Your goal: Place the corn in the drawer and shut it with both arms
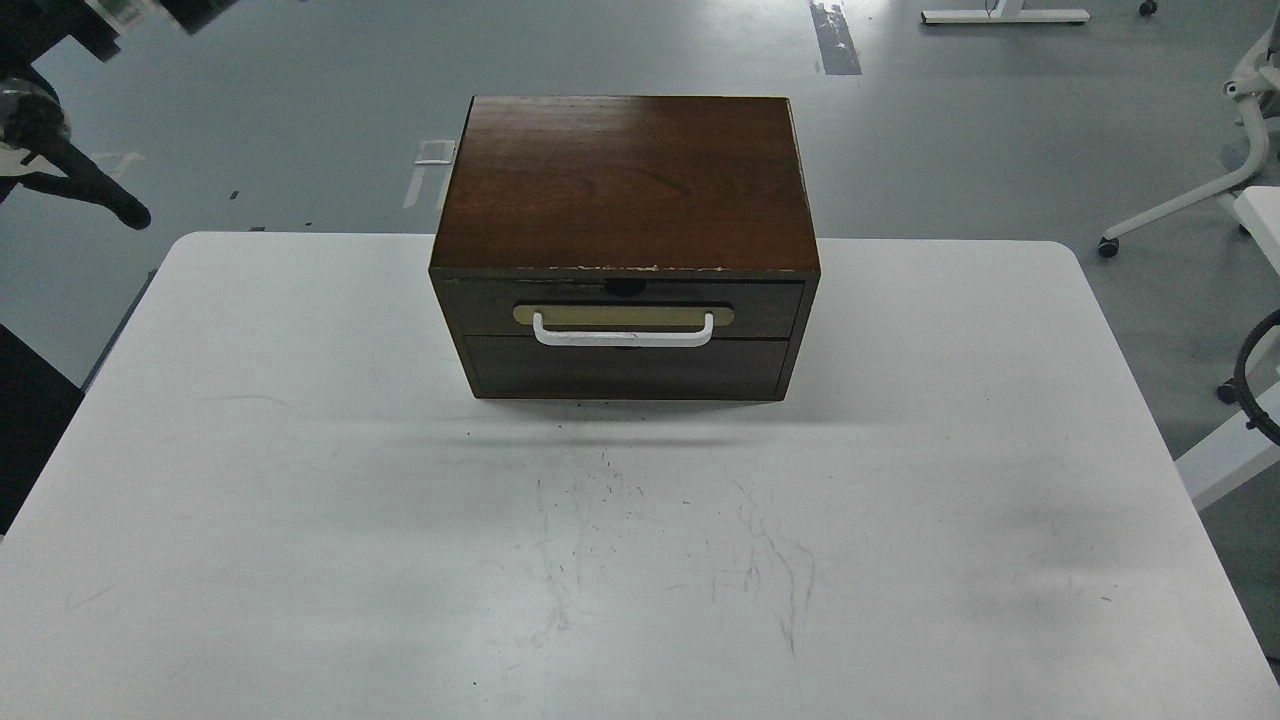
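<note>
Drawer (625,307) shut flush, contents hidden.

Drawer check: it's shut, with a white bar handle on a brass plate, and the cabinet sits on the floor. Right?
Not quite. The head view shows the cabinet standing on the white table, not on the floor. The rest holds: the drawer is shut, with a white bar handle on a brass plate.

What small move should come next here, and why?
Probably none beyond checking: the drawer looks fully shut in the cabinet, and no corn lies on the table. Only bits of both arms show, off by the edges.
</note>
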`<state>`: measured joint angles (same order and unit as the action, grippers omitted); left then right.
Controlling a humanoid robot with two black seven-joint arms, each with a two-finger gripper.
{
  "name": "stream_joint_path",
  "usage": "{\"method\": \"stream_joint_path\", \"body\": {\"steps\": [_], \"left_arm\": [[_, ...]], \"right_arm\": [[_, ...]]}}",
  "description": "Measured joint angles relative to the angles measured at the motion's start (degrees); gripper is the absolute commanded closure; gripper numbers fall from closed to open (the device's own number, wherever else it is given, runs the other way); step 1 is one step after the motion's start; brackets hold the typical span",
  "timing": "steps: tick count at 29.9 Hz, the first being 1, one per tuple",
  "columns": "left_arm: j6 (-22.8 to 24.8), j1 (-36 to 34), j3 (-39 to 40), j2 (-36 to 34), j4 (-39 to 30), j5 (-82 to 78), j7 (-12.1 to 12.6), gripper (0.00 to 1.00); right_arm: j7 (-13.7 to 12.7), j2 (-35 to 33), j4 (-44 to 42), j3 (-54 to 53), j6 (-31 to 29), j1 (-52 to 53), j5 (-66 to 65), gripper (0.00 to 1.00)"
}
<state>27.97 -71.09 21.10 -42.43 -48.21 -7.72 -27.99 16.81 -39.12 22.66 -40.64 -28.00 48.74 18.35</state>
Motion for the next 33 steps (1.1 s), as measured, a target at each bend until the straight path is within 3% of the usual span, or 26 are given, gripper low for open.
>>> {"method": "stream_joint_path", "body": {"steps": [8, 18, 23, 33], "left_arm": [[0.01, 2.57, 0.22, 2.25, 17.75, 19.28, 0.55, 0.05], [0.04, 12.11, 9.32, 5.52, 24.36, 28.23, 4.11, 0.05], [0.04, 14.43, 12.07, 7.78, 29.57, 28.3, 7.68, 0.05], [0.03, 19.1, 11.29, 7.48, 30.44, 27.17, 8.28, 0.02]], "right_arm": [[-0.06, 0.53, 0.0, -0.75, 0.0, 2.38, 0.08, 0.01], [-0.17, 3.71, -0.42, -1.55, 0.0, 2.54, 0.27, 0.0], [-0.06, 6.29, -0.51, -3.44, 0.0, 2.35, 0.29, 0.0], [-0.01, 6.77, -0.61, -3.05, 0.0, 1.69, 0.22, 0.0]]}}
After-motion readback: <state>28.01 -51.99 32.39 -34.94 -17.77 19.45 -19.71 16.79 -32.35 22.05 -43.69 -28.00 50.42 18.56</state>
